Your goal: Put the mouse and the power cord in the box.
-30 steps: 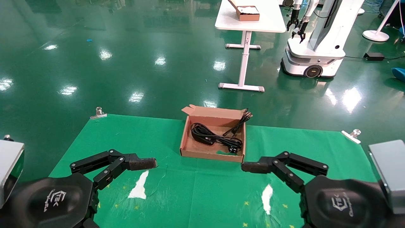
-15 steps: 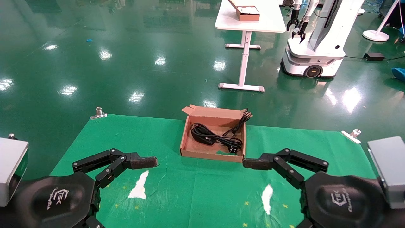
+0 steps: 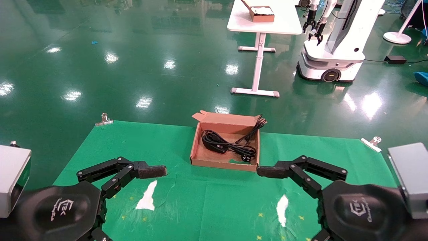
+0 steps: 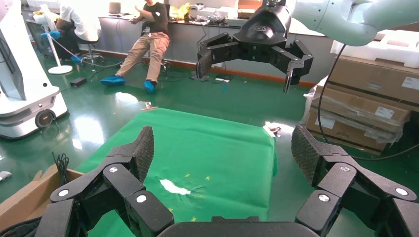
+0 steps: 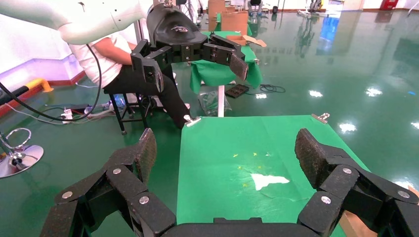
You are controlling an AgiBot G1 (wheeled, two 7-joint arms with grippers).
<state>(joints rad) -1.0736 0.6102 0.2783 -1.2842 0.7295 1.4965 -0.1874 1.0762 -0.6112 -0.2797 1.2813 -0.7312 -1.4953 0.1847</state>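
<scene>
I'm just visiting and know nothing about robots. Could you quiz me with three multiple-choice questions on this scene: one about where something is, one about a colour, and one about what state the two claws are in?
1. Where is the power cord?
A. On the floor
B. Inside the box
C. In the left gripper

2. What colour is the cloth on the table?
A. Green
B. Red
C. White

3. What state are the two grippers in?
A. Both shut on cables
B. Left open, right shut
C. Both open and holding nothing

Answers:
1. B: the head view shows the black bundle with its plug lying on the box floor.
2. A: green fabric covers the tabletop, held by clips at its far corners.
3. C: each wrist view shows its own fingers spread wide with only cloth between them, left and right gripper alike, both hovering near the table's front edge.
</scene>
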